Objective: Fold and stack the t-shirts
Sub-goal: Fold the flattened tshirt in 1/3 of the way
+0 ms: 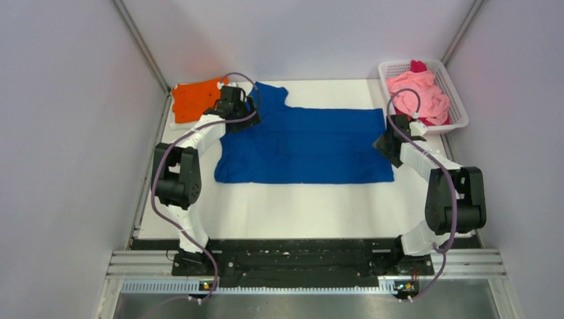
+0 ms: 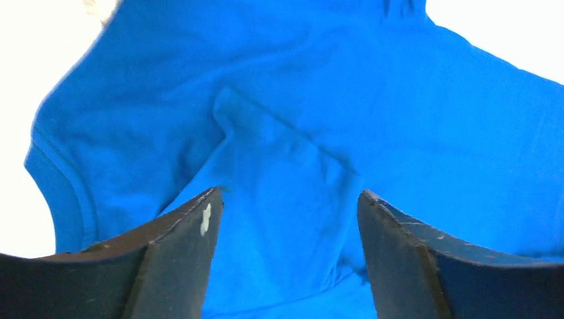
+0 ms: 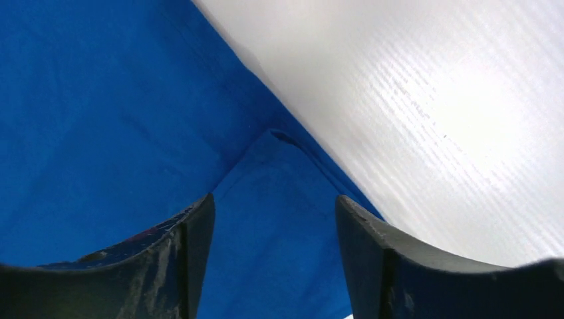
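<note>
At counter centre: blue t-shirt, flat, likely awaiting next fold. Left fingers, right fingers: apart, holding nothing.

"What shirts can I see from here?"

"I've got the blue t-shirt spread flat mid-table, long side running left to right, with a sleeve jutting out far-left. The orange t-shirt lies folded in the far-left corner."

"And the pinks?"

"I see the pink t-shirt crumpled in the basket far-right, with the magenta t-shirt peeking out behind it."
</note>
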